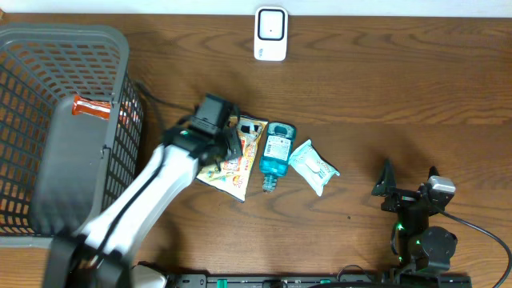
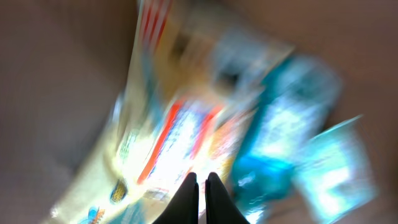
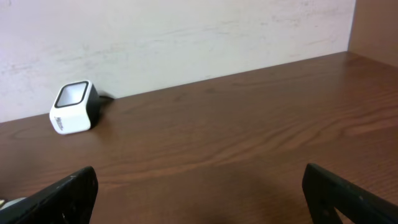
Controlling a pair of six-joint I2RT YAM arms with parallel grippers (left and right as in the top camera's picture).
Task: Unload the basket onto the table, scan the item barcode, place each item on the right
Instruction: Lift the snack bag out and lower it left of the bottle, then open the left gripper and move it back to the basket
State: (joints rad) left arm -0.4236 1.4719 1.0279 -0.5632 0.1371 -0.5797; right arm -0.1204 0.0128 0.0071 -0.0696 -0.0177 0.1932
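Observation:
Three items lie mid-table: a yellow snack packet [image 1: 240,172], a teal bottle [image 1: 278,148] on its side and a small white-and-teal pack [image 1: 314,166]. My left gripper [image 1: 234,142] hovers over the snack packet's upper end. The left wrist view is motion-blurred; the gripper [image 2: 202,186] is shut, nothing shows between its fingers, and the snack packet [image 2: 155,124] and bottle [image 2: 280,130] lie beneath. The white barcode scanner [image 1: 270,34] stands at the table's far edge, also in the right wrist view [image 3: 73,107]. My right gripper [image 1: 410,188] rests open near the front right, empty [image 3: 199,186].
A grey mesh basket [image 1: 64,36] fills the left side, with an orange-labelled item [image 1: 92,106] inside it. A black cable runs from the basket's side towards the left arm. A pale wall [image 3: 186,37] rises behind the scanner.

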